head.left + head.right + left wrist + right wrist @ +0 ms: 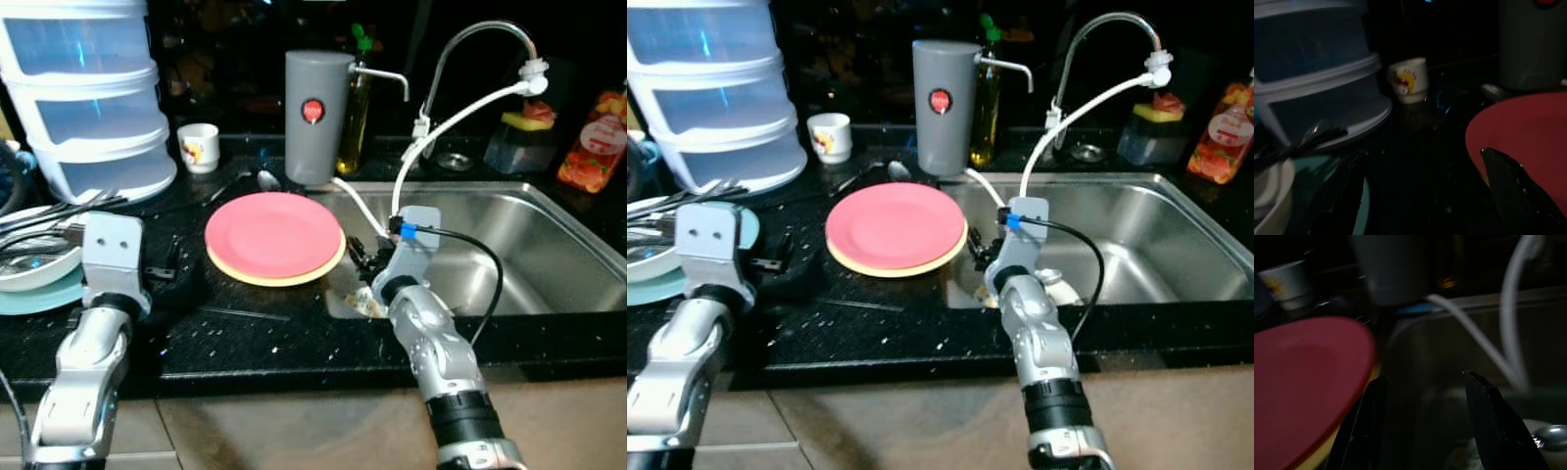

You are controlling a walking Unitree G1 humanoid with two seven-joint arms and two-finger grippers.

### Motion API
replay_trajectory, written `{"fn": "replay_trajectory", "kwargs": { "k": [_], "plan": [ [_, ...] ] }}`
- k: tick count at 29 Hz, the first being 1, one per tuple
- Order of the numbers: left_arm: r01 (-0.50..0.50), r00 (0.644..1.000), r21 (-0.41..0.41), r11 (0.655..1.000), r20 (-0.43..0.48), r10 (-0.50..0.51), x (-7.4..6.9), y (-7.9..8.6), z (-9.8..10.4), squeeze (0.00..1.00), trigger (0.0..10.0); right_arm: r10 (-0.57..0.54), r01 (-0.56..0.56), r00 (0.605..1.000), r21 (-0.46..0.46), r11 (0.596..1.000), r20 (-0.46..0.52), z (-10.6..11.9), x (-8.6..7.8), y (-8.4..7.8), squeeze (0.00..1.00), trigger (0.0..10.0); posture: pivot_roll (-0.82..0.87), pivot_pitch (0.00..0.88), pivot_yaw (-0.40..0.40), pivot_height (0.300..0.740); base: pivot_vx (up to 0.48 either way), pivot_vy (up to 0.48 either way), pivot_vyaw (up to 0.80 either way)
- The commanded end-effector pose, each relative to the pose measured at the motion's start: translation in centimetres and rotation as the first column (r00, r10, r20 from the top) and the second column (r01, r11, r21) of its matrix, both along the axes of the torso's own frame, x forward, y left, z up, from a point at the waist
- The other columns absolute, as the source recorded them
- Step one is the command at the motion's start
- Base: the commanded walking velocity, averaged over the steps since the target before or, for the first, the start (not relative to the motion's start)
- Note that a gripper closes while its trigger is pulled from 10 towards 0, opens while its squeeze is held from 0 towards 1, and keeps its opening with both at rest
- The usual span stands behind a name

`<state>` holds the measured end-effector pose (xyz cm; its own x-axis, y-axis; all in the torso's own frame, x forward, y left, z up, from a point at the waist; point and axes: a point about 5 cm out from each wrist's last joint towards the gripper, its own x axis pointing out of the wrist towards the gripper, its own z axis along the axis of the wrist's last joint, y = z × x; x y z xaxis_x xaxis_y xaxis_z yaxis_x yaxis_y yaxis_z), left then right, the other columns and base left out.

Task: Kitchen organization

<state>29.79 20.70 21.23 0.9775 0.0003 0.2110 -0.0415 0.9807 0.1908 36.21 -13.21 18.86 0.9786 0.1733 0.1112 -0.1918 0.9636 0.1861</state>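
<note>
Round pink plate [274,235] sits on a yellow plate [257,273] on the black speckled surface [245,323]. Right gripper [1425,421] spread over the steel sink [509,245]; left gripper [1420,196] spread too.

A speckled black countertop [265,333] holds a stainless steel sink [549,245] beneath a curved faucet [480,34]; the backdrop is dark.
</note>
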Motion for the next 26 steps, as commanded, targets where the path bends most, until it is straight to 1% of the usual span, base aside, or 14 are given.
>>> {"fn": "replay_trajectory", "kwargs": {
  "k": [1, 4, 11, 17, 20, 21, 24, 26],
  "plan": [
    [-0.008, 1.0, 0.002, 1.0, -0.018, 0.008, -0.1, 0.01, -0.24, 0.0, 10.0, 0.012, -0.012, 1.0, 0.007, 1.0, -0.01, -0.17, -0.02, 0.34, 0.0, 10.0, 0.07, 0.0, -0.011, 0.74, 0.0, 0.0, 0.0],
    [-0.001, 1.0, 0.003, 1.0, -0.019, 0.001, -0.08, -0.27, -0.16, 0.0, 10.0, 0.01, -0.01, 1.0, 0.003, 1.0, -0.007, -0.03, 0.07, 0.16, 0.0, 10.0, 0.07, 0.0, -0.012, 0.74, 0.0, 0.0, 0.0],
    [0.003, 1.0, -0.028, 1.0, -0.01, -0.004, 0.02, -0.72, 0.09, 0.0, 10.0, 0.029, -0.029, 1.0, 0.011, 1.0, -0.005, 0.18, 0.19, 0.23, 0.0, 10.0, 0.06, 0.0, -0.013, 0.74, 0.0, 0.0, 0.0],
    [-0.008, 1.0, -0.025, 1.0, -0.02, 0.007, 0.09, -0.65, 0.14, 0.0, 10.0, 0.035, -0.034, 0.999, 0.007, 0.999, -0.007, 0.19, 0.23, 0.38, 0.0, 10.0, 0.06, 0.0, -0.017, 0.74, 0.0, 0.0, 0.0],
    [-0.013, 1.0, -0.019, 1.0, -0.025, 0.013, 0.15, -0.56, 0.14, 0.0, 10.0, 0.047, -0.047, 0.999, -0.01, 0.999, -0.009, 0.13, 0.24, 0.51, 0.0, 10.0, 0.06, 0.0, -0.017, 0.74, 0.0, 0.0, 0.0],
    [-0.014, 1.0, -0.018, 1.0, -0.026, 0.014, 0.17, -0.51, 0.18, 0.0, 10.0, 0.049, -0.049, 0.999, -0.029, 0.998, -0.009, 0.15, 0.26, 0.52, 0.0, 10.0, 0.07, 0.0, -0.02, 0.74, 0.0, 0.0, 0.8],
    [-0.017, 1.0, -0.015, 1.0, -0.025, 0.016, 0.17, -0.44, 0.24, 0.0, 10.0, 0.054, -0.055, 0.998, -0.034, 0.998, -0.018, 0.04, 0.27, 0.62, 0.0, 10.0, 0.07, 0.0, -0.019, 0.74, 0.0, 0.0, 0.8],
    [-0.015, 1.0, -0.017, 1.0, -0.027, 0.015, 0.18, -0.43, 0.25, 0.0, 10.0, 0.047, -0.047, 0.999, 0.02, 0.999, -0.023, -0.07, 0.26, 0.57, 0.0, 10.0, 0.07, 0.0, -0.018, 0.74, 0.0, 0.0, 0.31]
  ]
}}
